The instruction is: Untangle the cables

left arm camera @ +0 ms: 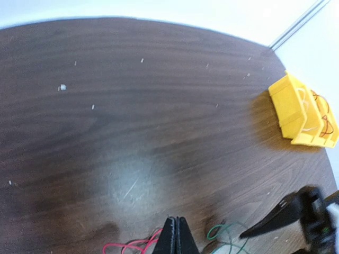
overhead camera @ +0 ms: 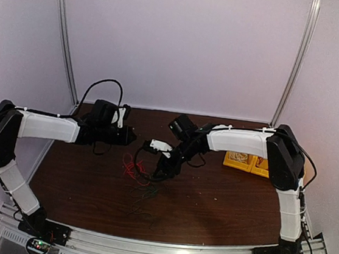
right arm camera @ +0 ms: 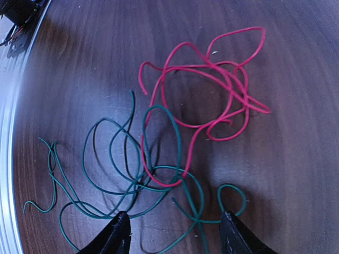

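Presently on bench (right arm camera: 296, 174): red cable (right arm camera: 212, 90) and green cable (right arm camera: 114, 169), both in loose open loops on dark wood.
Tangle: one long red loop runs down into the green loops and crosses them. The rest of the red cable lies bunched to one side, and the green spreads to the other.
Location, top view: both cables lie mid-bench between the two arms, red farther from the bases and green nearer.
State, right gripper (right arm camera: 177, 235): jaws spread wide, pointing down at the green cable. Green strands show in the gap between the fingertips. Whether either finger touches one cannot be told.
State, left gripper (left arm camera: 176, 238): fingers pressed flat together, nothing between them. In its wrist view, red and green strands show just beside the tips. The top view puts it left of the cables.
Other: yellow bins (left arm camera: 296, 106), two side by side near the far right edge of the bench, with thin pale and brownish strands inside.
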`<state>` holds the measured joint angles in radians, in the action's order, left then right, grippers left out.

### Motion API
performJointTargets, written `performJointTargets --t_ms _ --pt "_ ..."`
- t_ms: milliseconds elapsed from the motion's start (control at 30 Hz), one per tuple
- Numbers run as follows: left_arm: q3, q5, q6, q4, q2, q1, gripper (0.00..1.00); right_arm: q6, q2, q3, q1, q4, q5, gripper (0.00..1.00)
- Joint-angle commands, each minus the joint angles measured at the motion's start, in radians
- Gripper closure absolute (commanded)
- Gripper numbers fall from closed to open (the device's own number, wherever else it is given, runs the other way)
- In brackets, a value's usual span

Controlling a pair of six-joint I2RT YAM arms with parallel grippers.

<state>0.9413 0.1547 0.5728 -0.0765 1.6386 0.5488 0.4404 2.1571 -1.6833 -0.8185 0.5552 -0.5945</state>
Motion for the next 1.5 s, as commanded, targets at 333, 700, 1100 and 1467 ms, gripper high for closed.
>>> performJointTargets --t_ms 333,700,1100,1467 --pt "-0.054 0.021 -0.016 0.136 -0.078 -0.031 0.33 0.003 0.017 0.129 -0.01 -0.084 0.022 0.97" --pt "-0.138 0.153 0.03 -0.043 0.076 -0.032 0.5 0.007 0.034 0.137 -0.009 -0.071 0.016 0.99" --pt "0.255 -0.013 -0.152 0.248 -0.092 -0.033 1.0 0.02 -0.006 0.242 -0.002 -0.06 0.067 1.0" --pt "0.893 -0.192 -0.334 0.544 -0.192 -0.035 1.0 0.004 -0.036 0.292 0.033 -0.077 0.071 1.0"
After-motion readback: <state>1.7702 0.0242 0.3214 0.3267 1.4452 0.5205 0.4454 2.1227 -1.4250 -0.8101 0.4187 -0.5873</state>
